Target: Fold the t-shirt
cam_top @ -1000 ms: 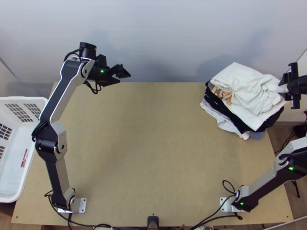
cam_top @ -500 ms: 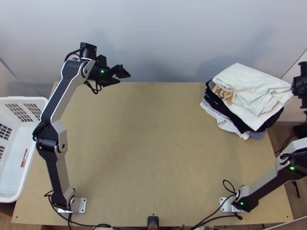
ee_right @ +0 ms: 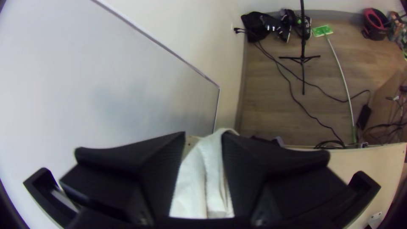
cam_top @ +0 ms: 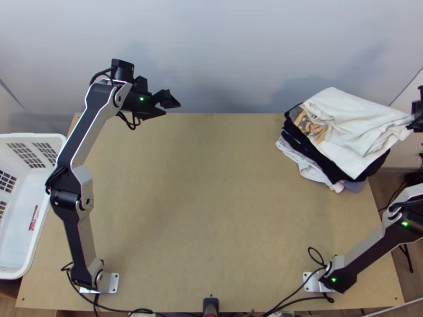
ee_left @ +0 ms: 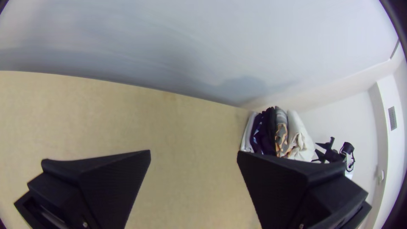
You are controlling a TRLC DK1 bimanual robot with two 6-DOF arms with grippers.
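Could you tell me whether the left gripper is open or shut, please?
The left gripper is open: its two fingers stand wide apart, with the table showing between them.

The right edge of the top view crops the right pincer; its left edge takes off the basket's outer side. At upper right, white cloth covers most of the black garment. Low in the right wrist view, the right pincer hides part of the white cloth.
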